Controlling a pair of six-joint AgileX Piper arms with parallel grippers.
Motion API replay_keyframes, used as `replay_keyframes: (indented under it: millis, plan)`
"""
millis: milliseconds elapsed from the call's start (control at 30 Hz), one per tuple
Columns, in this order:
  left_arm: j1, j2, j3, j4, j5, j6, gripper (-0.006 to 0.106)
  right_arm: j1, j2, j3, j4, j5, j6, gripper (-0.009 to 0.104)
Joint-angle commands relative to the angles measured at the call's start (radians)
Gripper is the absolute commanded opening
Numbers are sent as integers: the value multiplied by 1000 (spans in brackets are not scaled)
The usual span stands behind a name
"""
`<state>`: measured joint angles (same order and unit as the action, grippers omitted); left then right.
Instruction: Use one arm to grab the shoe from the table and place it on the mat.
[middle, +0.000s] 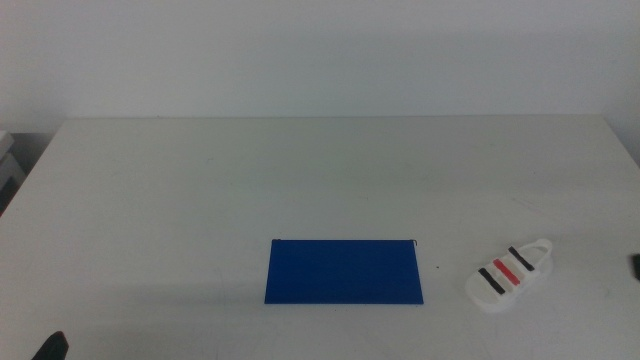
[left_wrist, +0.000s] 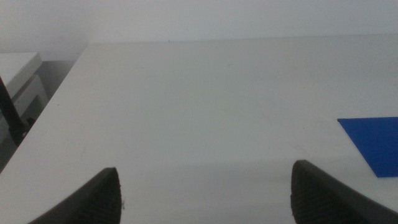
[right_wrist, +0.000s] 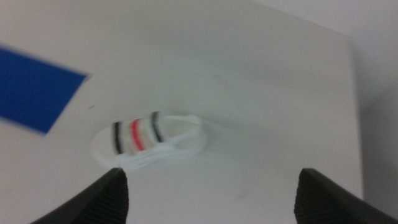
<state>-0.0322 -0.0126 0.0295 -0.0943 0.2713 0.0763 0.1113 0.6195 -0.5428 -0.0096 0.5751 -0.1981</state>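
The shoe lay on the table, right of the mat and apart from it. The right gripper hung spread to the right of the shoe; the left gripper waited, likewise spread.

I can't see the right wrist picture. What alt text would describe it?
A small white shoe with black, red and black straps lies on a pale table, just beyond the right end effector, whose two dark jaws stand wide apart. A corner of a dark-blue mat shows beside the shoe, apart from it.
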Motion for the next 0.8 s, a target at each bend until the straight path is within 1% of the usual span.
replay_keyframes:
  millis: [0, 100, 167, 233, 300, 400, 467, 600, 700, 767]
  plan:
    - [-4, -13, 7, -8, -80, -5, 94, 71, 96, -112, -35, 5, -54, 92]
    - [-4, -13, 7, -8, -80, -5, 94, 163, 215, -214, -63, 99, -106, 92]
    - [-4, -13, 7, -8, -80, -5, 94, 196, 284, -279, -74, 185, -166, 92]
    - [-4, -13, 7, -8, -80, -5, 94, 212, 350, -347, -77, 275, -256, 92]
    - [-4, -13, 7, -8, -80, -5, 94, 213, 419, -408, -77, 373, -387, 92]
    - [-4, -13, 7, -8, -80, -5, 94, 212, 505, -470, -71, 464, -584, 92]
    - [-4, -13, 7, -8, -80, -5, 94, 212, 547, -494, -52, 482, -729, 92]
    - [-4, -13, 7, -8, -80, -5, 94, 212, 614, -504, -17, 460, -984, 92]
    - [-4, -13, 7, -8, -80, -5, 94, 212, 655, -504, -12, 435, -1108, 92]
    - [-4, -13, 7, -8, -80, -5, 94, 203, 674, -506, -2, 414, -1150, 92]
